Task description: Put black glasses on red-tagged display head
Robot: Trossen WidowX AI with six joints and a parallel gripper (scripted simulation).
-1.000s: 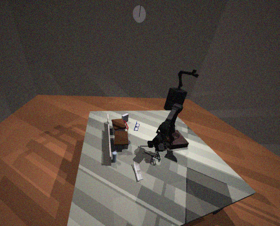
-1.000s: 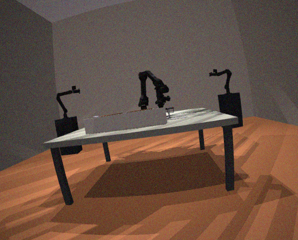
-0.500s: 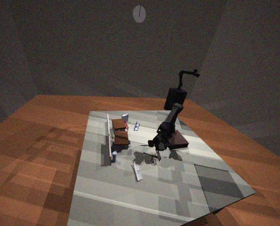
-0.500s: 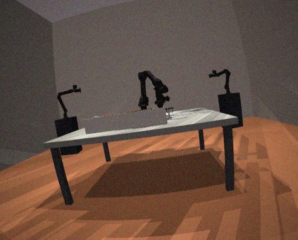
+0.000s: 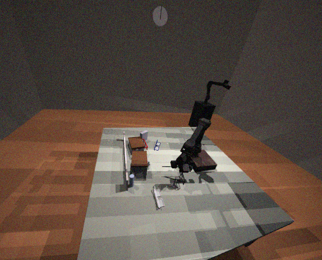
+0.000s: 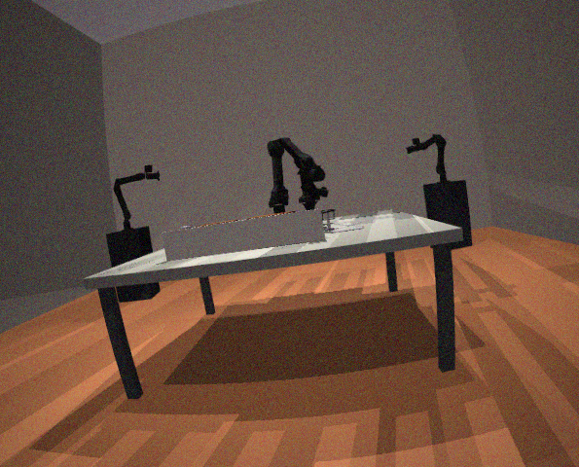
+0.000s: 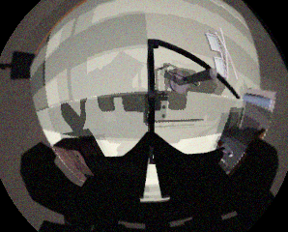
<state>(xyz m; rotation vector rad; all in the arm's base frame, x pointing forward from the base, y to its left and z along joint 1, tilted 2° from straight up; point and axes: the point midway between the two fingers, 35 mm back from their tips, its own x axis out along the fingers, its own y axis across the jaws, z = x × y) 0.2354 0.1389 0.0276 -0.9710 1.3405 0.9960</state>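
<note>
My gripper (image 5: 181, 171) (image 7: 150, 134) is shut on the black glasses (image 5: 170, 177) (image 7: 152, 72). They hang above the table, clear of both heads; one thin bar runs upright from the fingertips in the wrist view, and another curves right. In the top view, the near display head (image 5: 139, 158) and the far display head (image 5: 136, 142) stand left of the gripper, both with brown tops. A red frame-like thing (image 5: 145, 144) is at the far head's front. I cannot make out which head bears the red tag. Noses and ears are too small or hidden.
A long pale panel (image 5: 125, 162) (image 6: 243, 236) stands behind the heads. A bluish cylinder (image 5: 131, 180) stands near its end. White glasses (image 5: 158, 199) (image 7: 217, 50) and blue glasses (image 5: 155, 147) lie on the table. A dark box (image 5: 204, 161) is beside the arm; a small pale box (image 5: 144, 135) stands beyond the heads.
</note>
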